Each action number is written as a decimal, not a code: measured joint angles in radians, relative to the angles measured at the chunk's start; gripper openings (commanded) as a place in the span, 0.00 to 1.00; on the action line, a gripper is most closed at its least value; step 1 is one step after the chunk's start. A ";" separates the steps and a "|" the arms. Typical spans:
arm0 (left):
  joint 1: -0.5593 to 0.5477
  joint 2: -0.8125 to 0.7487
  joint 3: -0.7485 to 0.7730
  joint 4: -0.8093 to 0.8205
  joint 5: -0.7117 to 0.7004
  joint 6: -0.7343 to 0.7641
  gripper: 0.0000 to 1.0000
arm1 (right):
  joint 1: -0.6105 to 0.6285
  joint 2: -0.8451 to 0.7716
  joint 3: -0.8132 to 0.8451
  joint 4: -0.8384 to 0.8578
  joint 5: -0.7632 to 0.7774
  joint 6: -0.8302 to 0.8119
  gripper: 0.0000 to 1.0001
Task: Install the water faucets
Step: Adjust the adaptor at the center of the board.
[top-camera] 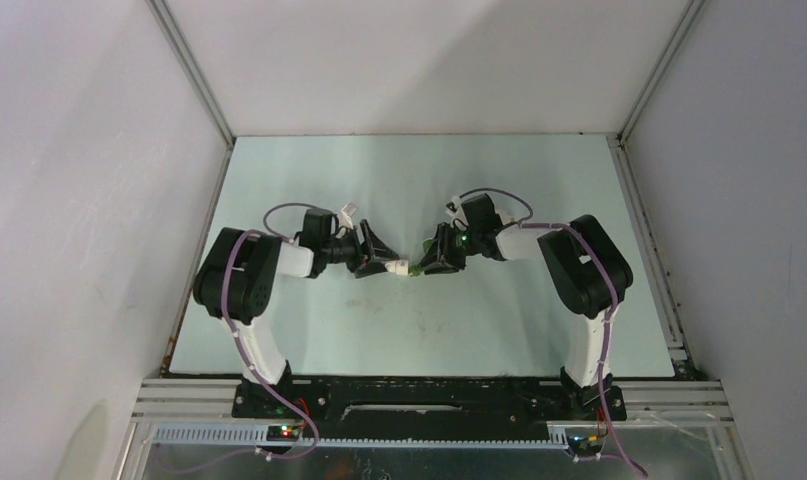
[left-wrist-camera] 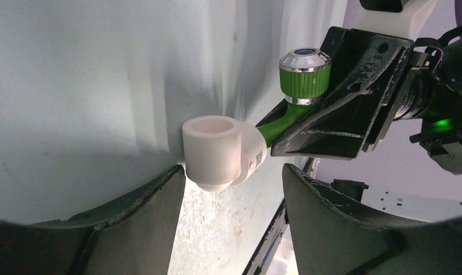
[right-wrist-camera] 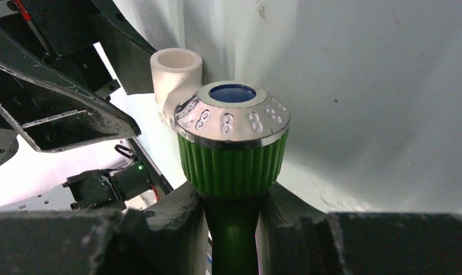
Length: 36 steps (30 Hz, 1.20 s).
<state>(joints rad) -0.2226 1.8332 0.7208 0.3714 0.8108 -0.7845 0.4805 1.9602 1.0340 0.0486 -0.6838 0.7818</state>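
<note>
Plain white walls [top-camera: 79, 200] boxed in a pale desk [top-camera: 429, 340], and the two arms met nose to nose above its middle, close to the surface. The right pincer [right-wrist-camera: 231, 200] was clamped narrowly on the body of the green faucet [left-wrist-camera: 280, 123], just under its ribbed knob [right-wrist-camera: 231, 160], so the knob with its chrome cap stood upright above the jaws. Gripping it low on the body probably left the knob free and the threaded end pointing out past the fingertips towards the other arm. At that far end, ahead of the right pincer, the green stem ran into the side of a white fitting [left-wrist-camera: 214, 149], a short elbow with its open mouth turned up. Whether the two were fully seated could not be told. The left pincer [left-wrist-camera: 233, 172] stood fairly wide, its fingers [left-wrist-camera: 131, 229] either side of the fitting's lower part. The one on the left of its wrist view was at or almost at the plastic, while the other was clearly apart, so it held nothing yet. Judging by this, the left pincer was placed to take hold of the fitting and steady it while the faucet was turned or pushed home. No container was in view; the nearest thing to one, the fitting's upturned socket, showed empty. The white faucet could not be seen in any view.
</note>
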 measured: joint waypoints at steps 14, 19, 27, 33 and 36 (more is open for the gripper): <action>-0.076 0.055 -0.029 0.209 -0.024 -0.161 0.63 | -0.001 0.027 0.001 0.047 -0.023 0.029 0.00; -0.075 0.056 -0.038 0.243 -0.042 -0.195 0.76 | -0.007 0.027 0.002 0.043 -0.023 0.022 0.00; -0.051 0.055 0.016 0.160 -0.096 -0.201 0.81 | -0.008 0.027 0.003 0.042 -0.023 0.008 0.00; -0.042 -0.011 0.127 -0.135 -0.211 -0.031 0.88 | -0.020 0.027 0.005 0.040 -0.023 0.004 0.00; -0.029 -0.020 0.188 -0.267 -0.246 0.061 0.88 | -0.026 0.027 0.005 0.040 -0.023 0.004 0.00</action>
<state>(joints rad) -0.2520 1.8130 0.9085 0.1040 0.5644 -0.7231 0.4541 1.9869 1.0386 0.0883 -0.7063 0.7856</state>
